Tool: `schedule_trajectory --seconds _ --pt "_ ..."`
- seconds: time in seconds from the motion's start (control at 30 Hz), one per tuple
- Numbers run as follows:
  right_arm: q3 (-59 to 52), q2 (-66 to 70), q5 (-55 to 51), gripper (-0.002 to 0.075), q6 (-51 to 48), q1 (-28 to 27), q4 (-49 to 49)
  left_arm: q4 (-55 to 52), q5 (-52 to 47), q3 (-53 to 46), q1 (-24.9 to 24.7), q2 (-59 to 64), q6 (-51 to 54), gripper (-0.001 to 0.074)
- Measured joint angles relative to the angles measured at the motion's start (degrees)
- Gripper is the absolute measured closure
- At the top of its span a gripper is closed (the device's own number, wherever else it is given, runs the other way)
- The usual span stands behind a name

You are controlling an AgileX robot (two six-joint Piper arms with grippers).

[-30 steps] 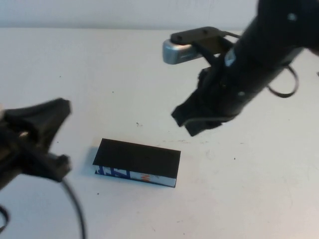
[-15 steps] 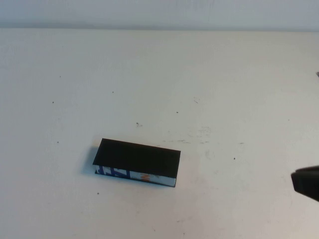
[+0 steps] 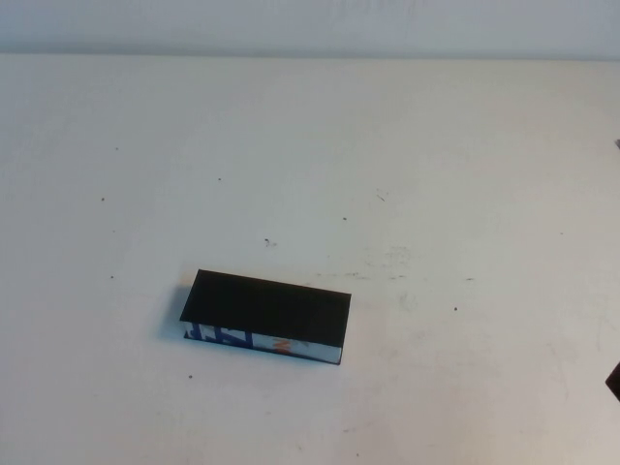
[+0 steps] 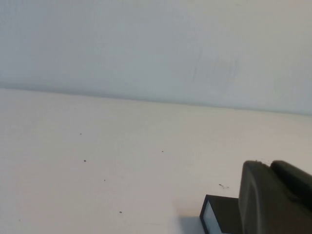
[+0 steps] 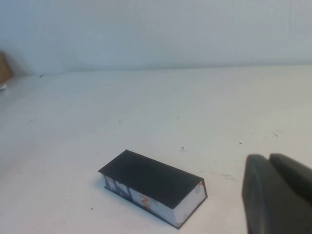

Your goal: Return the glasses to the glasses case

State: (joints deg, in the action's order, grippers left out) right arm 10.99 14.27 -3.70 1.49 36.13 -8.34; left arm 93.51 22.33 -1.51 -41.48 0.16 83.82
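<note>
Lower left of centre in the high view sits the glasses case [image 3: 265, 316], a black rectangular box with a flat matte lid, closed, lying flat on the white, lightly speckled table [image 3: 407, 174]. Its long near side is a white panel with blue and orange print; the right wrist view shows a plain white short end as well. Case long axis runs slightly skewed, right end nearer the lower edge of the frame. Right gripper [image 5: 278, 195]: dark fingers seen at lower right of the right wrist view, pressed together, holding nothing, well apart from the case. Left gripper [image 4: 273, 200]: dark body at lower right of the left wrist view, overlapping a corner of the case; finger state cannot be told.
</note>
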Motion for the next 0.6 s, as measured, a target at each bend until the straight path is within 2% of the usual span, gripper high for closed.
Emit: schedule_trajectory --seconds 0.1,0.2,0.6 --pt "-4.98 -0.19 6.36 0.0737 0.0 0.0 -0.47 0.95 0.63 0.0 0.0 0.0 0.03 0.0736" --pt "-6.94 -0.19 8.37 0.0737 0.0 0.0 -0.58 1.82 0.92 0.0 0.0 0.0 0.03 0.0736" --pt "-9.24 -0.24 6.55 0.0737 -1.49 0.0 -0.69 2.46 1.1 0.0 0.0 0.0 0.03 0.0736"
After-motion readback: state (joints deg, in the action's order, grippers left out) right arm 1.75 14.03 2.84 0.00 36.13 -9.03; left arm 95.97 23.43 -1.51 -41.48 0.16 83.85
